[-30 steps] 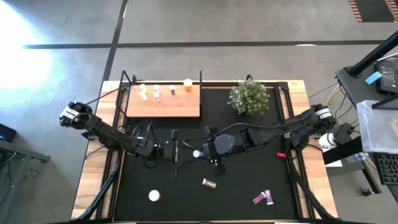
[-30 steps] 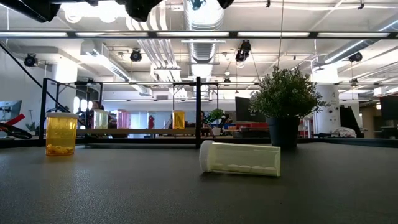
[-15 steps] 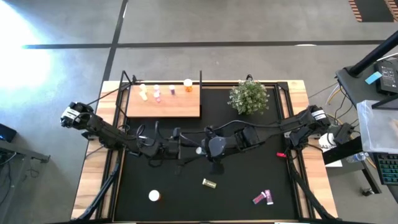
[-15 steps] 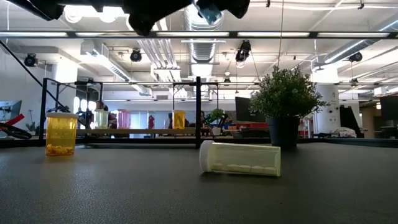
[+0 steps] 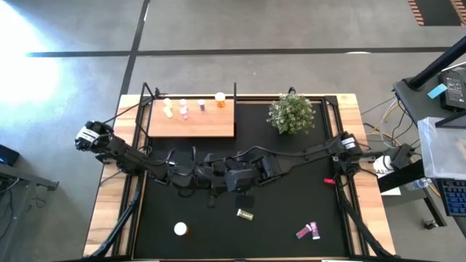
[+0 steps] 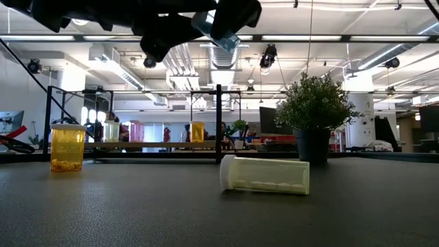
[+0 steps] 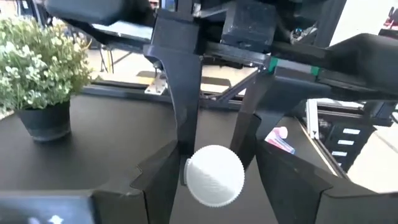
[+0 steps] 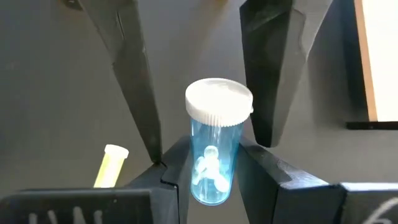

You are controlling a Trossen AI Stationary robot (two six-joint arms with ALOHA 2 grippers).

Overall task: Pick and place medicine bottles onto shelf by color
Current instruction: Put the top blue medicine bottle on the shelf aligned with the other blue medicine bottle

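My right gripper [image 8: 211, 177] is shut on a blue-teal bottle [image 8: 212, 149] with a white cap, high above the mat's middle [image 5: 231, 177]. In the low view the bottle [image 6: 221, 31] shows tilted. My left gripper [image 7: 214, 190] is open and faces it. Its fingers [image 8: 134, 81] stand on either side of the bottle's cap [image 7: 214, 175]; I see no touch. Several bottles stand on the wooden shelf [image 5: 211, 125]. A yellowish bottle [image 5: 245, 214] lies on the mat, an orange one [image 5: 180, 228] stands, and pink and purple ones [image 5: 307, 231] lie. My right gripper pinches the bottle's clear blue body [image 8: 208, 171] between its two fingers, below the cap. The fingers come about level from the table's right and lie along the bottle. The cap end sticks out past the fingertips toward my left gripper. The bottle is lifted clear of the mat.
A small green plant [image 5: 291, 113] in a dark pot stands at the mat's far right. The shelf's black posts [image 5: 234, 91] stand at its edges. In the low view the orange bottle [image 6: 67, 147] and the lying yellowish bottle [image 6: 266, 174] are in front.
My right gripper has carried the blue bottle toward the table's left. My left gripper has gone toward the table's right to meet it, and its open fingers now stand around the cap. The bottle has come into the low view, tilted.
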